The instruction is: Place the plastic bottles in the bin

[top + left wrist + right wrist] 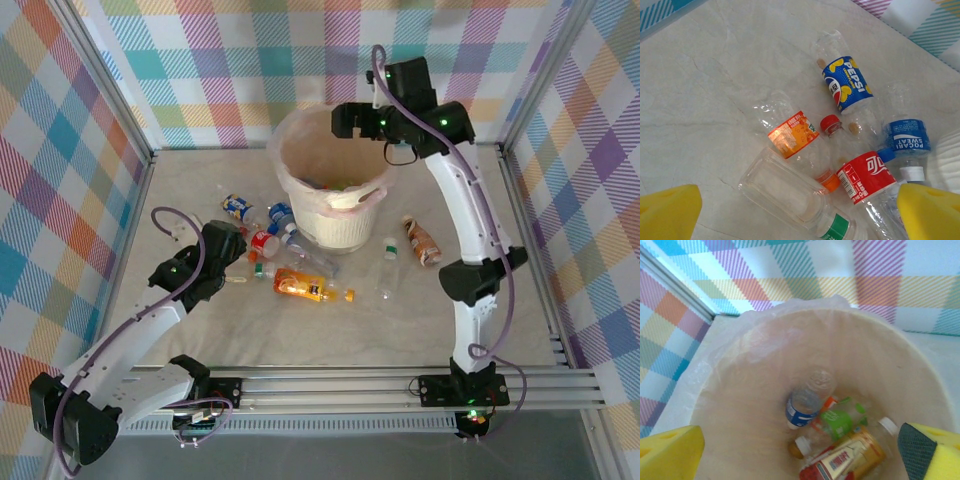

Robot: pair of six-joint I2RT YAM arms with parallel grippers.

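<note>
My left gripper (800, 212), jaws apart, hangs over the bottles (268, 240) lying just left of the bin (345, 228). The clear bottle (785, 192) lies slanted well below its pads. The right gripper (350, 120) is wide open above the bin, farther from them.

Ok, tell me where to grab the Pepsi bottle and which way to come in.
Grip the Pepsi bottle across its blue label band, which looks round and uncrushed, unlike its crumpled clear end. It lies flat on the table, so bring the open left tool straight down, jaws astride its width. The Pocari Sweat bottle lies close by one end, so mid-label is probably safest.
</note>
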